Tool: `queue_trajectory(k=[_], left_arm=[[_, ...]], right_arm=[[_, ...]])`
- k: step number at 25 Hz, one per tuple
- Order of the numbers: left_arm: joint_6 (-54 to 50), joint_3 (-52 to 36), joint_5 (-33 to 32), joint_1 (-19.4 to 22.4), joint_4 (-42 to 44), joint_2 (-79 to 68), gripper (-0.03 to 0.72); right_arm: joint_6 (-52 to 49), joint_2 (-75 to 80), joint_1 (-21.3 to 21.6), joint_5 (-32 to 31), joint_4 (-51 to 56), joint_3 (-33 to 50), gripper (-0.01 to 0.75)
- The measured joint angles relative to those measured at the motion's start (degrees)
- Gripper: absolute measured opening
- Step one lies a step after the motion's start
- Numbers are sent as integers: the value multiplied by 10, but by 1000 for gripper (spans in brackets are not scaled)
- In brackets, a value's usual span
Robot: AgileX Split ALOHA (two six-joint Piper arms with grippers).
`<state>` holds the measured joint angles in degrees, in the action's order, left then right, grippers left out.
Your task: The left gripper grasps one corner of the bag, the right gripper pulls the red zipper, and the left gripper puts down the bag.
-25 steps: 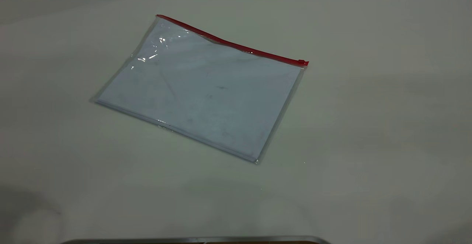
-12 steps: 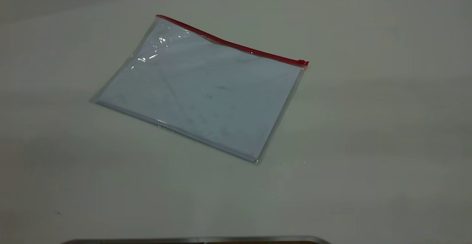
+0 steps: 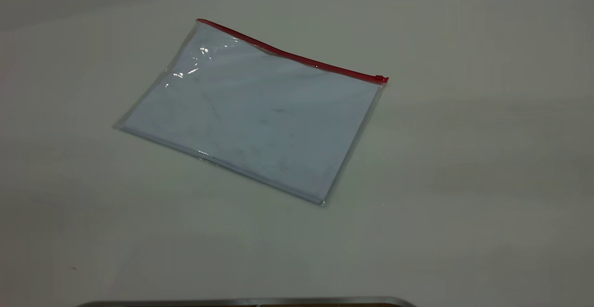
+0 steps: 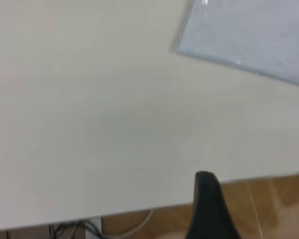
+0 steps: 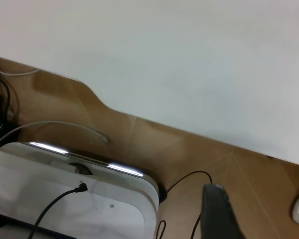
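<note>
- The table (image 3: 464, 158) is a pale worktop.
- The bag (image 3: 260, 121) lies flat toward the far left part of it, skewed to the edges, untouched.
- The red zipper (image 3: 297, 59) runs along its far edge, slider at the right end.
- The left gripper (image 4: 209, 206) hangs over the table's near edge; only one finger shows, so whether its claw is apart or together cannot be told.
- The right gripper (image 5: 219, 214) hangs off the table over the floor, likewise unclear.

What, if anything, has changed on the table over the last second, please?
Nothing has visibly changed. The bag lies flat on the table in the same spot, with the red zipper along its far edge and the slider at the right-hand end. Neither gripper has entered the exterior view.
</note>
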<state>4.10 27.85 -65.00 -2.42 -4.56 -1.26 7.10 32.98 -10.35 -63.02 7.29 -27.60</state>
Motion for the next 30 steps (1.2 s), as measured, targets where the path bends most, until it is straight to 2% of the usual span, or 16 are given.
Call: queue_trajectory(k=[4, 10, 14, 18, 30], left_arm=[[0, 0, -1, 0, 0, 19, 546], [0, 0, -1, 0, 0, 22, 546], [-1, 0, -2, 0, 0, 22, 546], [-1, 0, -2, 0, -1, 22, 546], [-4, 0, -2, 0, -1, 23, 546]], right_arm=[[0, -14, 5, 0, 1, 0, 463], [0, -142, 74, -2, 7, 0, 463], [0, -266, 104, -7, 7, 0, 462], [0, -339, 105, -17, 10, 0, 462], [0, -339, 104, -20, 10, 0, 462]])
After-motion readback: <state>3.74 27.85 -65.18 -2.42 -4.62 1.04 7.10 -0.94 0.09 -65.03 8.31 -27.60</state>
